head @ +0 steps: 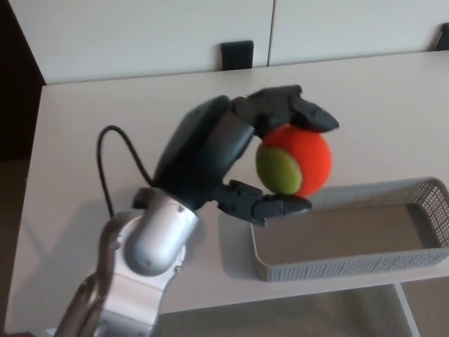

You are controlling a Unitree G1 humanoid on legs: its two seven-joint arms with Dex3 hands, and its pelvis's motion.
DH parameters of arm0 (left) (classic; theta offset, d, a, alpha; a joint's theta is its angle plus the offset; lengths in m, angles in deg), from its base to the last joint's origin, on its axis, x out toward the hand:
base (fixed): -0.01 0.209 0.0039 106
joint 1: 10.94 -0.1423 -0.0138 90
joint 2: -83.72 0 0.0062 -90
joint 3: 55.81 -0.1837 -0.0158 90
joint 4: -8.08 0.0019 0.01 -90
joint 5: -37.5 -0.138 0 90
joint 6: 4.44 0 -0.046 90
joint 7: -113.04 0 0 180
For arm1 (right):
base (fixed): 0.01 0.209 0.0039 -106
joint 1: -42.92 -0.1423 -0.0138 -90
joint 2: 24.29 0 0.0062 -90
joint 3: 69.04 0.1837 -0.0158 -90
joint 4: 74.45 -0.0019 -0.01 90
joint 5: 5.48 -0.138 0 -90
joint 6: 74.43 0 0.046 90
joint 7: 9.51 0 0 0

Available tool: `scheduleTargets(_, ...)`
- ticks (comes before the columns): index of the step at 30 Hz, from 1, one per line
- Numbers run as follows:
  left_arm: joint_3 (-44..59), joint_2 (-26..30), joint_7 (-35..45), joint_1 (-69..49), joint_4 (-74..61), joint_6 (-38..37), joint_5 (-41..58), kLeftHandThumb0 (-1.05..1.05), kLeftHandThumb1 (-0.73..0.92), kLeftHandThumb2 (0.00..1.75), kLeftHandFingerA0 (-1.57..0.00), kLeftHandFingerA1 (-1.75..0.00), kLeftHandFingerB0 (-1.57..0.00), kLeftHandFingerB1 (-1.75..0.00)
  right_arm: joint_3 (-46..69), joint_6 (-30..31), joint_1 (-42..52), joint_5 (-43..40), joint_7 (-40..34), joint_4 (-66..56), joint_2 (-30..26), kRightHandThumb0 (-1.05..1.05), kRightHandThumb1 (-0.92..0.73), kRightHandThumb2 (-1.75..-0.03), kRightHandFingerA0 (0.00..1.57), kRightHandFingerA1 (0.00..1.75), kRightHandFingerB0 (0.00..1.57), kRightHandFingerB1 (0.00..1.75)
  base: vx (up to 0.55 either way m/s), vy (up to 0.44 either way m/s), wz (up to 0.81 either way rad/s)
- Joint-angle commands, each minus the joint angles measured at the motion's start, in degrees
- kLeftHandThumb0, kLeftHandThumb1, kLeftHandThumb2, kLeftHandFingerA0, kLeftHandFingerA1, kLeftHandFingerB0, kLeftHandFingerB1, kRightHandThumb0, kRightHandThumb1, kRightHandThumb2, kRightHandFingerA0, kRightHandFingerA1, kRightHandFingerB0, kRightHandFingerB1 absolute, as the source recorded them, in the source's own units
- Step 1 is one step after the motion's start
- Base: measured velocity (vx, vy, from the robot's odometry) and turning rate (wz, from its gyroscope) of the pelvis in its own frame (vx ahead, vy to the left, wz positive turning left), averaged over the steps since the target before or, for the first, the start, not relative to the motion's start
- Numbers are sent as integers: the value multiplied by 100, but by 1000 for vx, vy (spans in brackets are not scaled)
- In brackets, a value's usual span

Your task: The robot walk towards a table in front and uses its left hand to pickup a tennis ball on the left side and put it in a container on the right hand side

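Note:
My left hand [231, 151] is raised above the white table [105, 105] and is shut on an orange and yellow-green tennis ball [298, 161]. Thick fingers [295, 109] wrap over the top of the ball and the thumb [270, 206] presses in from below. The ball hangs over the left end of a grey mesh basket [351, 263], which lies on the table at the right near the front edge. The basket's inside shows nothing in it. My right hand does not show.
A black cable [116, 158] loops from my left wrist over the table. Behind the table stands a white wall panel with a dark bracket [237, 54]. The table's front edge runs just below the basket.

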Motion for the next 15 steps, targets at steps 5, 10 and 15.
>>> scheduleTargets(5, -345, -208, -345, 182, 870, 39, -452, -13, 48, 80, -111, -129, -108, -82, -32, 75, -27, 7, 32, -91, -108, -42, -60, -58, 76, 49, 62, 45, 0, 0, 0)
scheduleTargets(10, -433, -42, 364, 285, 826, 513, -362, -57, 48, 55, -56, -47, -35, -32, -84, 47, -33, 70, -7, -149, -136, -42, -61, -58, 73, 47, 61, 45, 0, 0, 0)
scheduleTargets(15, -710, 393, 1164, 446, 498, 1103, -517, -73, 43, 82, 0, 0, -3, -6, -84, 142, -19, 58, 3, -214, -145, -41, -62, -59, 74, 47, 60, 44, 0, 0, 0)
